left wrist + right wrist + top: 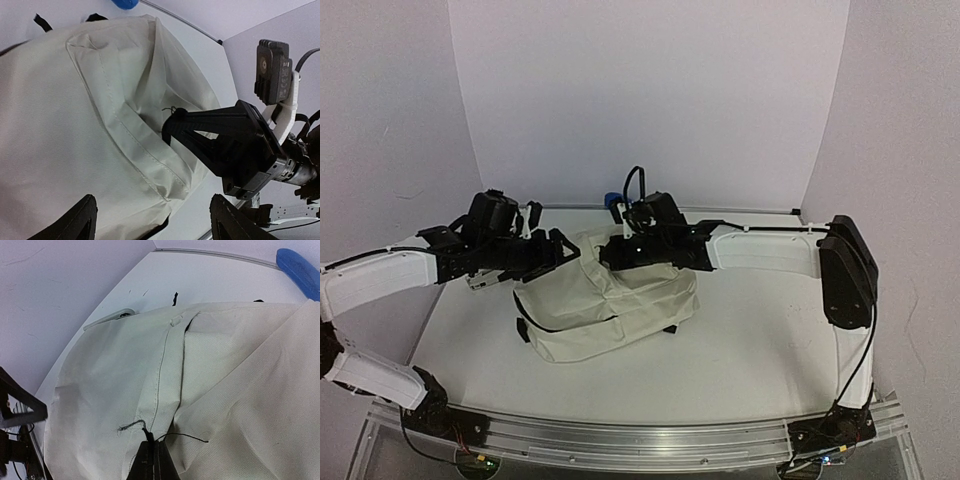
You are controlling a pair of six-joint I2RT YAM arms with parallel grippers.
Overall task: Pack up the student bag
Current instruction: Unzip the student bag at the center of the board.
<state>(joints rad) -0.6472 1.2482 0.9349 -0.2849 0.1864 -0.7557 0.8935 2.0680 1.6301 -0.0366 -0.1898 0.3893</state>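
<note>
student bag (610, 300) pinched in right jaws, left jaws spread beside it

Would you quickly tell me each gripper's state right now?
Left gripper: open, holding nothing.
Right gripper: shut on cream fabric backpack with black straps.

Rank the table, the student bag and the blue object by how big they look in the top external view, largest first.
1. table, clearly largest
2. student bag, covering a middle patch of it
3. blue object, a small spot at the far edge
</note>
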